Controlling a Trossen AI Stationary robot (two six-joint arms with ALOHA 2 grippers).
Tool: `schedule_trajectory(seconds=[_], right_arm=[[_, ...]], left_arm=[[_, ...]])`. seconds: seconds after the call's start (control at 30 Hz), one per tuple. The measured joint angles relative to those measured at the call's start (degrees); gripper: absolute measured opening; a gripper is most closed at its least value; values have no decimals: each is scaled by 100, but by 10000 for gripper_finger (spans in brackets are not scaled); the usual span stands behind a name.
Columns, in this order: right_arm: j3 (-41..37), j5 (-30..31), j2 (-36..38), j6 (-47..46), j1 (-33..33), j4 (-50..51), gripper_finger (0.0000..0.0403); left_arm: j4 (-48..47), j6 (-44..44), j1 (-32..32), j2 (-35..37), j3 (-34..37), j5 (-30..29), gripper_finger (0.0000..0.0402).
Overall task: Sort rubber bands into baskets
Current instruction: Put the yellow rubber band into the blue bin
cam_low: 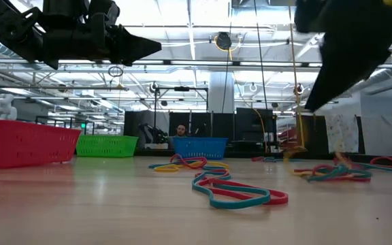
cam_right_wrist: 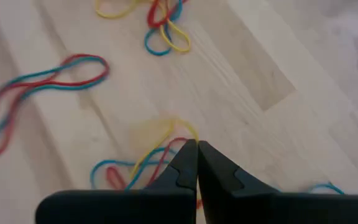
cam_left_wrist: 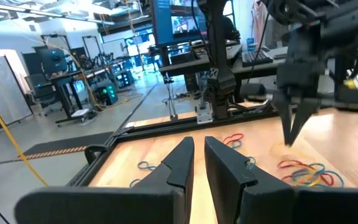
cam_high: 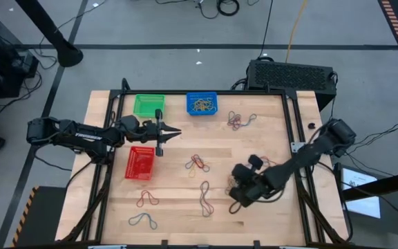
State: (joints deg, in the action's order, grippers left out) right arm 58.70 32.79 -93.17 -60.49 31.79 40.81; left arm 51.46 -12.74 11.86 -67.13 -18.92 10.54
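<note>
Three mesh baskets stand at the table's far edge and left side: green [cam_high: 148,104], blue [cam_high: 202,104] with yellowish bands inside, and red [cam_high: 140,164] nearer. Rubber bands lie loose on the wood in clusters [cam_high: 241,121], [cam_high: 197,163], [cam_high: 204,196], [cam_high: 147,199]. My left gripper [cam_high: 173,131] hovers slightly open and empty between the green and red baskets. My right gripper [cam_right_wrist: 196,148] is low over a yellow, red and blue cluster [cam_right_wrist: 135,171] at the near right, shut on a yellow band. My right gripper pinches a yellow rubber band [cam_right_wrist: 188,132] between its two fingertips, coming down from above at a slant. The band's loop [cam_right_wrist: 157,127] runs from the fingertips toward the wood, blurred. Red and blue bands of the same cluster lie on the table beside it.
More bands lie near the front edge [cam_high: 143,221] and close to the low camera [cam_low: 240,194]. A black box [cam_high: 292,75] stands past the table's far edge. Black frame rails run along the table's sides [cam_high: 294,131]. A person shows far back in the room [cam_low: 181,131].
</note>
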Motion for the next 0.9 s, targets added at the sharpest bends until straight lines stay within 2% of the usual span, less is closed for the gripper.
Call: schedule_trajectory(seconds=[0.13,0.3,0.53,0.73,0.9], right_arm=[[0,-19,-183,12,-207,-20,0],[0,164,-46,-159,-485,163,0],[2,1269,516,-480,-516,757,0],[2,2017,1201,-100,-291,581,0],[2,2237,1702,1016,-20,-142,0]], left_arm=[[-7,36,0,0,0,14,47],[2,33,2,0,0,15,47],[-2,31,0,0,0,16,47],[-7,29,0,0,0,16,47],[-15,26,2,0,0,14,47]])
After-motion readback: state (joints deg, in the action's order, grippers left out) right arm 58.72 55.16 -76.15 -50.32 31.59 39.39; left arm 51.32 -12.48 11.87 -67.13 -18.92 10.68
